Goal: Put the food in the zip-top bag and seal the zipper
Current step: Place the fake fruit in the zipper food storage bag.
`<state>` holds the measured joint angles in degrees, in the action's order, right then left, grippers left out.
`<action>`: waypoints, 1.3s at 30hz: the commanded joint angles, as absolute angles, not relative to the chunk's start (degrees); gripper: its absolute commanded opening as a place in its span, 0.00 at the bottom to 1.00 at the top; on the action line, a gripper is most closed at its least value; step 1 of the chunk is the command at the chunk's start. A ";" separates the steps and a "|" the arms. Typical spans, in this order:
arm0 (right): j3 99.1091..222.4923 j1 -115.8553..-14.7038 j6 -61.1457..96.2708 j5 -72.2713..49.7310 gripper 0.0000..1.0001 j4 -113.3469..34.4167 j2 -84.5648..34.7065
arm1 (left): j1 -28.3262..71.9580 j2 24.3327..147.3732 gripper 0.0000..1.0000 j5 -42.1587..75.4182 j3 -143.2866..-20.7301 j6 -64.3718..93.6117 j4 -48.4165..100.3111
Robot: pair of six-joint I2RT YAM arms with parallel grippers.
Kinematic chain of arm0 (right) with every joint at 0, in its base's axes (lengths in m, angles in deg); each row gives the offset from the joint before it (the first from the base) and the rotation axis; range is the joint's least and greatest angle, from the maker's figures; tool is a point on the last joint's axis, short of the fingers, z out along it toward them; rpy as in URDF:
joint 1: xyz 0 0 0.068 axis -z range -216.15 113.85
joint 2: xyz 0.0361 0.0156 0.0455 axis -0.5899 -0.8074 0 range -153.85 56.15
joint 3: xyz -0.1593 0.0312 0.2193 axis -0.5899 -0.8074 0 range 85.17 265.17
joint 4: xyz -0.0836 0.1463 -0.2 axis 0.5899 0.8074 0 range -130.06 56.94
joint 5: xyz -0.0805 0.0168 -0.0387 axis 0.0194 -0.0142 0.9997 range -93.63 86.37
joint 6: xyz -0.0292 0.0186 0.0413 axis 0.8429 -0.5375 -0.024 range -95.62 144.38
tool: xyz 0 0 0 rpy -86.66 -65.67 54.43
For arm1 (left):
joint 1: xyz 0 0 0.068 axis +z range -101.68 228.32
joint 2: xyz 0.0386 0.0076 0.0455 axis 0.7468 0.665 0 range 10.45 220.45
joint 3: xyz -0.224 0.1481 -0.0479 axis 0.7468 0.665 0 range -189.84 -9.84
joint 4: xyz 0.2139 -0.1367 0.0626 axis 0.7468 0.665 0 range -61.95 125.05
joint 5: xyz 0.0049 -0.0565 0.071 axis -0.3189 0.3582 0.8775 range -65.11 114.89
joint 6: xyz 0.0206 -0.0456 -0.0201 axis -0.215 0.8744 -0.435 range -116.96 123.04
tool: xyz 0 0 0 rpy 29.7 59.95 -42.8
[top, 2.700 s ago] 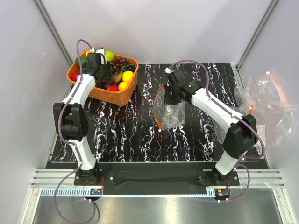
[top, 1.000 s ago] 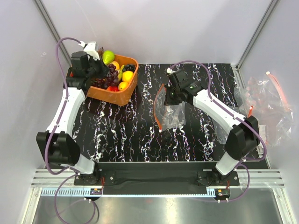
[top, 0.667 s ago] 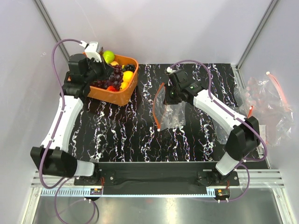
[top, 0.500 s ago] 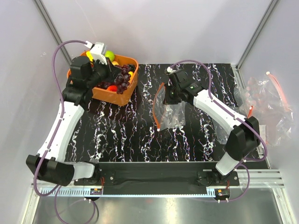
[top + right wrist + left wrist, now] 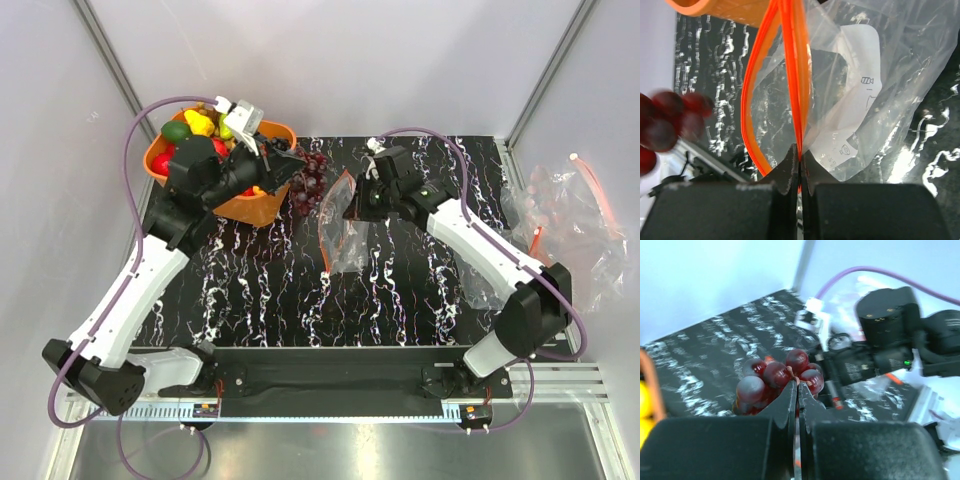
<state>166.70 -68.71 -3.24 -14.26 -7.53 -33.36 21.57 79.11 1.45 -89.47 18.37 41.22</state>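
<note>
My left gripper (image 5: 297,166) is shut on the dark purple grape bunch (image 5: 309,186) and holds it in the air just right of the orange basket (image 5: 247,208); the bunch also shows in the left wrist view (image 5: 777,377). My right gripper (image 5: 354,207) is shut on one side of the orange-red zipper (image 5: 794,75) and holds the clear zip-top bag (image 5: 350,235) up, with its mouth gaping toward the grapes. The other zipper side (image 5: 754,105) bows away. Other toy fruit, green (image 5: 175,131), yellow (image 5: 199,122) and red (image 5: 160,163), lies in the basket.
Several more clear bags (image 5: 565,225) lie in a heap off the mat's right edge. Grey walls and metal frame posts close in the back and both sides. The black marbled mat (image 5: 300,290) covers the table.
My left arm has lifted the grape bunch out of the basket and swung it right toward the bag. My right gripper has raised the bag slightly; its mouth has opened wider.
</note>
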 commanded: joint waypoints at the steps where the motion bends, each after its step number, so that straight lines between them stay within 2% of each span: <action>1: 165.42 -67.88 -6.20 -19.80 0.00 -11.93 -29.98 | 19.06 78.82 0.00 -3.15 -88.33 22.81 31.13; 12: 163.04 -66.92 -7.97 -22.35 0.00 -13.08 -27.35 | 11.76 80.23 0.00 0.19 -88.59 23.08 28.49; 39: 161.19 -63.93 -9.02 -23.49 0.00 -11.85 -21.28 | 11.49 88.58 0.00 1.26 -84.63 21.32 24.98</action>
<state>161.31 -64.47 -8.73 -22.76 -10.26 -23.68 11.61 88.64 1.19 -84.32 22.37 29.66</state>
